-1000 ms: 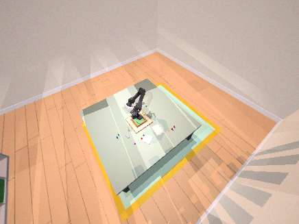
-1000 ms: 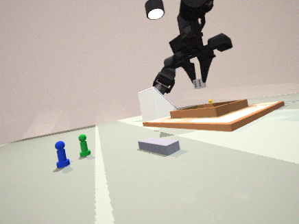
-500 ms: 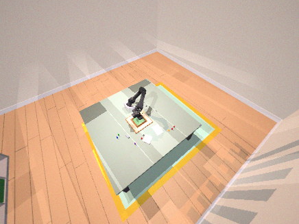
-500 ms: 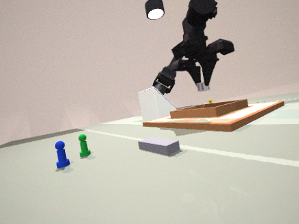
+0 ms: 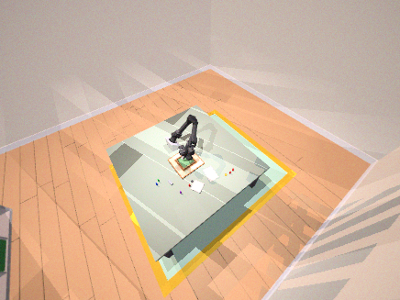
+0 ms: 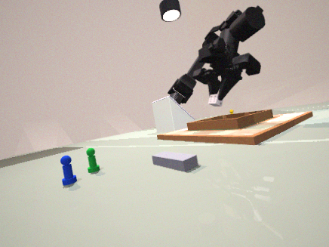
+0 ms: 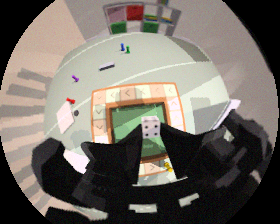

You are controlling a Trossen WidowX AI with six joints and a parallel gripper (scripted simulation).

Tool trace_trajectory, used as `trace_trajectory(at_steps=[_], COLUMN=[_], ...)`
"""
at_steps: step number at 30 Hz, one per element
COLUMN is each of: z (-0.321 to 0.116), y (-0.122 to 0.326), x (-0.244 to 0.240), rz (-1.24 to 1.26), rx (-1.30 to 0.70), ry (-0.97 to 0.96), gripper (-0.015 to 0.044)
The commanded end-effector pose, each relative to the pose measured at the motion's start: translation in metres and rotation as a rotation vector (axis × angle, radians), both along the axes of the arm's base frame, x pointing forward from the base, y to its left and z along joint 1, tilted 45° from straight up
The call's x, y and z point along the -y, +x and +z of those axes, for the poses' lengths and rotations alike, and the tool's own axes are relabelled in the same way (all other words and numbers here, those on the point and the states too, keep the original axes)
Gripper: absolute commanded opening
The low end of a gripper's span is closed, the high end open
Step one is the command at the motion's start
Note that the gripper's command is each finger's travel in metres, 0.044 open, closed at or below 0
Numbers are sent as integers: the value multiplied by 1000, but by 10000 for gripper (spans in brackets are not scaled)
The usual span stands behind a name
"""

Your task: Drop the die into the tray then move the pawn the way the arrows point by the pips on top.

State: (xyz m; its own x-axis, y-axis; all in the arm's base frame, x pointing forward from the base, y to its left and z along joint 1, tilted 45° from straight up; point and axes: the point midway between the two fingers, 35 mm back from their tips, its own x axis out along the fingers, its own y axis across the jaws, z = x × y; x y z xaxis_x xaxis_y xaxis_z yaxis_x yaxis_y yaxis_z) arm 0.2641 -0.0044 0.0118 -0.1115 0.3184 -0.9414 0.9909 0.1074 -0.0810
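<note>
My gripper is shut on the white die and holds it above the dice tray, clear of its walls. The tray has brown walls and a green floor. It sits in the middle of the board, whose ring of squares carries arrows. A yellow pawn is on the ring at the near side in the wrist view, close to my right finger. My fingers hide part of the ring and tray.
A blue pawn, a green pawn and a grey block stand apart from the board. A purple piece, a red piece and a white card lie in front of it. A white wedge is behind it.
</note>
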Motion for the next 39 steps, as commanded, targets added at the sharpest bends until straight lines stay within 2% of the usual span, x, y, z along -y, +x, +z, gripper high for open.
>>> trace_trajectory(at_steps=[1,10,14,20,39], z=[-1,0,2,51,50], y=[-1,0,0,11,9], x=[0,-1,0,9,8], rz=[-6,-45,-46,-46,-52], rx=[21,120,123,124,122], ry=[-145,-392,-397,-398,-393], gripper=[0,0,0,0,0])
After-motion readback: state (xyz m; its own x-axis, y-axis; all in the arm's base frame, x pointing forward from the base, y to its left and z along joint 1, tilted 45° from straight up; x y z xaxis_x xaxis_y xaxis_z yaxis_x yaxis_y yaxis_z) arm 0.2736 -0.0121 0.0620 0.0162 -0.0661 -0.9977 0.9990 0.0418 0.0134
